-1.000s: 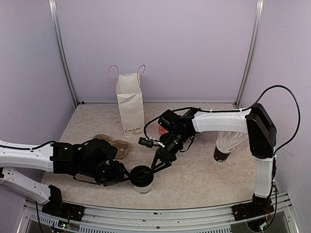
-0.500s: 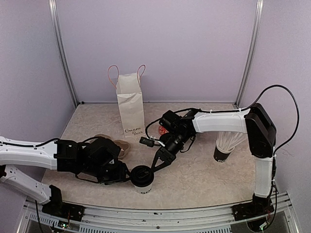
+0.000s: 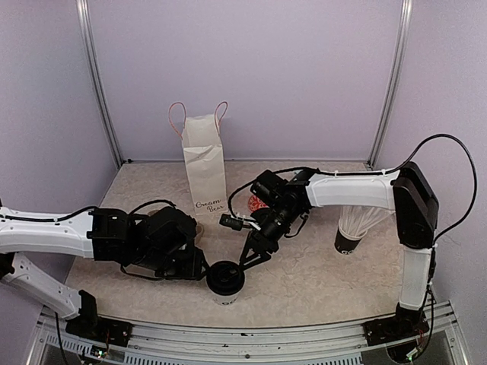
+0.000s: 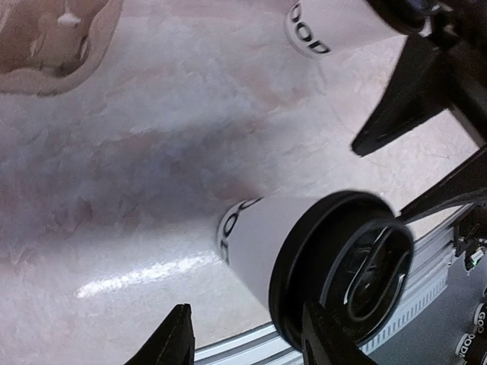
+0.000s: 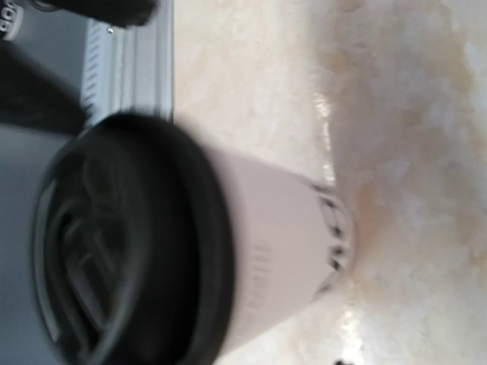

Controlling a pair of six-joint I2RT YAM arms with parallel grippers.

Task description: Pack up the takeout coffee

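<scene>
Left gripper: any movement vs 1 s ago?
Yes. The left gripper has shifted slightly away from the table's near edge, ending nearer the foot of the paper bag.

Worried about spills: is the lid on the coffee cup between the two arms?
On: the black lid caps the upright white cup.

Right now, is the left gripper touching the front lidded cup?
Cannot tell. In the left wrist view one finger of the left gripper overlaps the cup at its lid; neither contact nor gap shows plainly.
</scene>
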